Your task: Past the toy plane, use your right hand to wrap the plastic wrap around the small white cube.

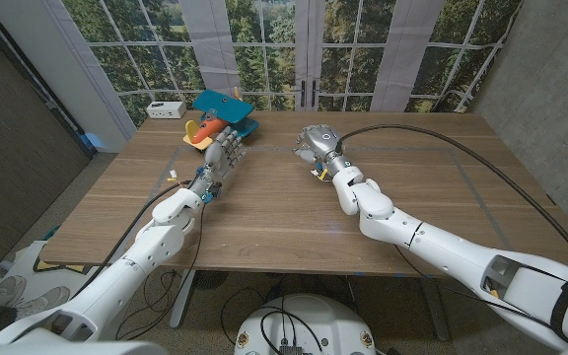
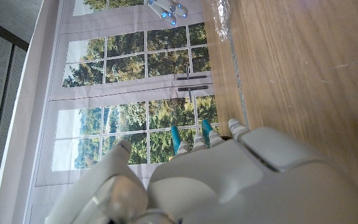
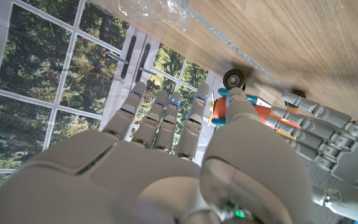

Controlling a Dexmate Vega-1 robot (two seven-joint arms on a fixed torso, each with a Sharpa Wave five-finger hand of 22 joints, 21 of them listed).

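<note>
Right hand (image 1: 316, 144), fingers apart and empty, sits over the plastic wrap (image 1: 302, 148) upper centre; gather film evenly, gently

I can read no text, label, brand, number or sign in any view. The small white box (image 1: 167, 108) at the desk's (image 1: 294, 212) far edge, just beside the toy plane (image 1: 220, 116), carries dark marks too small for me to read.
</note>
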